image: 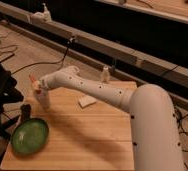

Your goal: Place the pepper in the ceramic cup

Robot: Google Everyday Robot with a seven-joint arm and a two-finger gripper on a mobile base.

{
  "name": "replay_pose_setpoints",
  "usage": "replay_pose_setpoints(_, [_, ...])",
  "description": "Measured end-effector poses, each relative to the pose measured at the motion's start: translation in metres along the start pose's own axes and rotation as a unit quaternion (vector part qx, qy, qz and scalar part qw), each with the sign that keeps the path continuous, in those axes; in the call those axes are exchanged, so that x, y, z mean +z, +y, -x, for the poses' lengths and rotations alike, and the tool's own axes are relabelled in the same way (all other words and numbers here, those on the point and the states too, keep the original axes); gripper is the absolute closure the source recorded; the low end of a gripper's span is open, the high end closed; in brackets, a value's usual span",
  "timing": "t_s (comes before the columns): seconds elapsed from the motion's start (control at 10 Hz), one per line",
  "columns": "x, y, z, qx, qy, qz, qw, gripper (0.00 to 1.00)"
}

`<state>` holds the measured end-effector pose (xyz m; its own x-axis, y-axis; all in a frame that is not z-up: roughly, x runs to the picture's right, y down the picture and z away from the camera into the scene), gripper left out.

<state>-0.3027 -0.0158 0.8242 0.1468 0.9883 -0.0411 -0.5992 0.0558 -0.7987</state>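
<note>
My gripper (pixel 37 88) is at the table's far left, at the end of the white arm that reaches in from the lower right. It is shut on the pepper (pixel 33 81), a small red-orange piece that sticks out at the gripper's upper left. The ceramic cup (pixel 46 103), plain white, stands on the wooden table (pixel 92 135) directly under the gripper. The gripper hides most of the cup's rim. The pepper is just above and slightly left of the cup.
The dark handle of a green pan lies left of the cup. The green pan (pixel 30 136) sits at the front left corner. A flat white block (pixel 87 101) lies mid-table. A slim white bottle (pixel 105 74) stands at the back edge. Cables lie on the floor to the left.
</note>
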Motion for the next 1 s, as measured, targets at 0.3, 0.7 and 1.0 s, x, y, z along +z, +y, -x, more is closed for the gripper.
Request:
replay_pose_setpoints(0.3, [0.008, -0.007, 0.004, -0.016, -0.017, -0.004, 0.9997, 0.67])
replay_pose_setpoints(0.7, [0.014, -0.01, 0.001, -0.022, -0.03, -0.004, 0.9993, 0.28])
replay_pose_setpoints(1.0, [0.012, -0.01, 0.0, -0.021, -0.045, -0.001, 0.9988, 0.2])
